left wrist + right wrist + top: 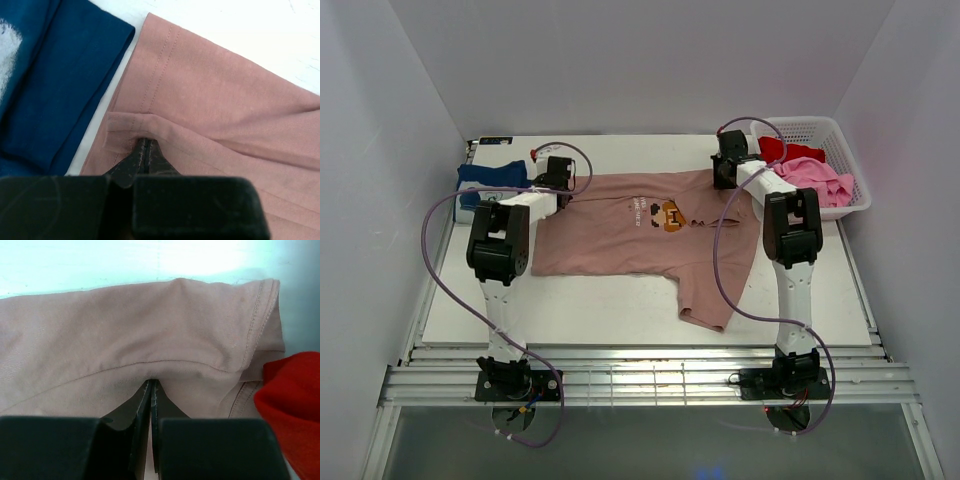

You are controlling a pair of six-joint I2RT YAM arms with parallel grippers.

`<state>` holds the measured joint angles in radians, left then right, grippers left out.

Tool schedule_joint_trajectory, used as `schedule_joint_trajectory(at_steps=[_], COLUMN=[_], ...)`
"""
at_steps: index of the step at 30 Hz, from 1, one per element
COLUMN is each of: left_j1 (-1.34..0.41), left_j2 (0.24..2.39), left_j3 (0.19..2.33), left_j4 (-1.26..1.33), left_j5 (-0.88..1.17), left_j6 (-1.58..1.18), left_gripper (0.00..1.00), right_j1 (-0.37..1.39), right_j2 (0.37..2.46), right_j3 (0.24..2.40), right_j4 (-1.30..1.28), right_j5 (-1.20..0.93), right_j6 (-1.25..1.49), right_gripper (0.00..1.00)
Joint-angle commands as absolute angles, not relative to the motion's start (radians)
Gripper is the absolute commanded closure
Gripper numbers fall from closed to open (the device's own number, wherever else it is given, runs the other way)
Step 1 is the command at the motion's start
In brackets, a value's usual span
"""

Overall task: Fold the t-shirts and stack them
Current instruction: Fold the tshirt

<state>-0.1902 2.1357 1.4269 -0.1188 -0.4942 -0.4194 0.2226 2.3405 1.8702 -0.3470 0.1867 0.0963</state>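
White table (620, 300) is largely covered by the dusty pink-tan t-shirt (620, 235), spread flat at its middle. Its far-left hem corner is pinched by the clenched left gripper (145, 146) beside the navy t-shirt (50, 90). Its far-right edge is gripped by the right gripper (151, 386) beside the red t-shirt (295, 400).

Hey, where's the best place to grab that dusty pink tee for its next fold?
Likely take the dusty pink tee by its near sleeve. It lies flat and juts out from the body toward the near side, so pinch its open end, coming from there.
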Motion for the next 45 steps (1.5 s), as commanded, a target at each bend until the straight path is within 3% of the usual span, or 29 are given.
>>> schedule_joint_trajectory(at_steps=[1,3,5,8,9,17,24,33,45], left_j1=[-0.184,-0.189,-0.207,-0.241,-0.251,-0.296,-0.295,-0.293,-0.295], left_j2=[2.102,2.048,1.935,1.765,1.728,1.519,1.522,1.493,1.488], left_j3=[1.451,1.439,1.399,1.341,1.31,1.042,0.831,0.804,0.77], left_j4=[-0.104,-0.045,0.047,0.1,0.08,-0.435,-0.517,-0.549,-0.552], left_j5=[-0.456,-0.474,-0.506,-0.575,-0.598,-0.689,-0.66,-0.687,-0.673], left_j6=[-0.38,-0.353,-0.319,-0.262,-0.259,-0.606,-0.748,-0.767,-0.779], left_gripper=[1.0,0.96,0.76,0.43,0.4,0.39,0.37,0.37,0.37], right_j1=[0.218,0.218,0.222,0.253,0.267,0.543,0.722,0.85,0.923], right_j2=[2.257,2.162,2.007,1.818,1.778,1.412,1.261,1.18,1.226], right_j3=[1.82,1.732,1.619,1.502,1.474,1.071,0.79,0.693,0.618], right_j4=[-0.332,-0.234,-0.2,-0.221,-0.245,-0.436,-0.501,-0.545,-0.606], right_j5=[0.153,0.147,0.144,0.179,0.196,0.399,0.465,0.505,0.512], right_j6=[0.051,0.031,0.022,0.005,0.008,0.23,0.457,0.59,0.721], right_gripper=[0.92,0.86,0.72,0.62,0.61,0.61,0.6,0.6,0.6])
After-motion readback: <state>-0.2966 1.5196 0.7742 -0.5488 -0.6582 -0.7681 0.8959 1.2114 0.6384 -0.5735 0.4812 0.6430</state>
